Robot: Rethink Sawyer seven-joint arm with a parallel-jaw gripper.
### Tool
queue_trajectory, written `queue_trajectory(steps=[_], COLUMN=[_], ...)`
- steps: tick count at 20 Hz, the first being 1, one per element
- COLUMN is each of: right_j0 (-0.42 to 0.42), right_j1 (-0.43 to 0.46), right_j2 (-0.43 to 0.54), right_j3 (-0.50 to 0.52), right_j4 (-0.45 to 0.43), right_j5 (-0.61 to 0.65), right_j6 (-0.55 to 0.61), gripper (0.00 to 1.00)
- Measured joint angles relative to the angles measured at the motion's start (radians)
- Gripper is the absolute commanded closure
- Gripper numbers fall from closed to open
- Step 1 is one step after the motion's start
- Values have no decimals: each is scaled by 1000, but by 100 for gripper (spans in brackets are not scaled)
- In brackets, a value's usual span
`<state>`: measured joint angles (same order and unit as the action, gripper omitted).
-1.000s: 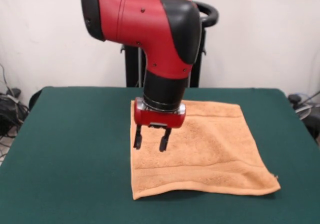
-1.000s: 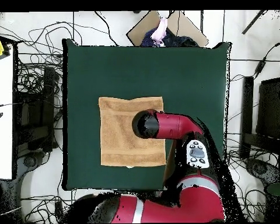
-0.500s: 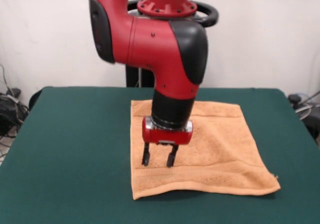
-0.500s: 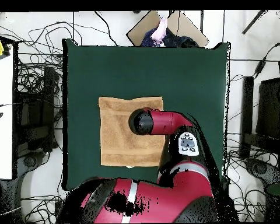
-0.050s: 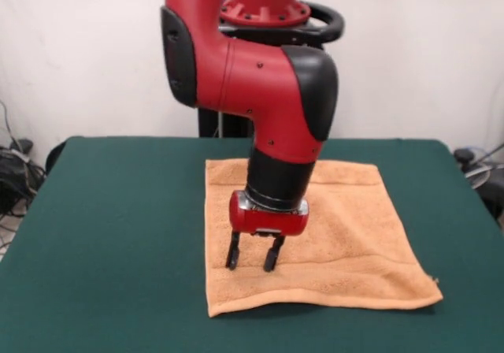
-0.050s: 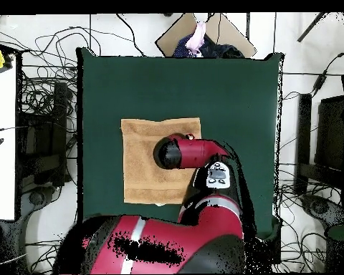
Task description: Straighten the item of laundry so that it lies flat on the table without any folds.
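The item of laundry is a peach-orange towel point(image 5: 331, 235) spread on the dark green table point(image 5: 110, 235); its near edge curls up slightly off the cloth. In the overhead view the towel point(image 6: 142, 157) lies left of centre, partly hidden under the arm. My gripper point(image 5: 253, 254) hangs straight down over the towel's front left part, its black fingers point(image 5: 233, 252) open with nothing between them, tips just above or at the fabric. From overhead the wrist point(image 6: 168, 152) hides the gripper itself.
The red arm point(image 5: 260, 85) rises over the towel's far half. Cables and equipment point(image 6: 39, 107) surround the table point(image 6: 232, 93) on the floor. A white bench point(image 6: 1, 143) stands at the left edge.
The gripper has moved toward the towel's near edge and lower, still open. The arm's bulk has shifted with it. The towel has not moved.
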<state>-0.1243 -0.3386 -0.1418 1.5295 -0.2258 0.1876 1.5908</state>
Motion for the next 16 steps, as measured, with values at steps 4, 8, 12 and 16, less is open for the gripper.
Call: queue_trajectory(steps=[4, 8, 12, 16], right_j0=[44, 68, 64, 63], right_j1=[14, 25, 25, 31], right_j2=[-47, -75, -79, -109], right_j3=[0, 0, -1, -10], right_j4=[0, 0, 0, 0], right_j5=[-44, -78, -80, -81], right_j6=[0, 0, 0, 0], gripper=[0, 0, 0, 0])
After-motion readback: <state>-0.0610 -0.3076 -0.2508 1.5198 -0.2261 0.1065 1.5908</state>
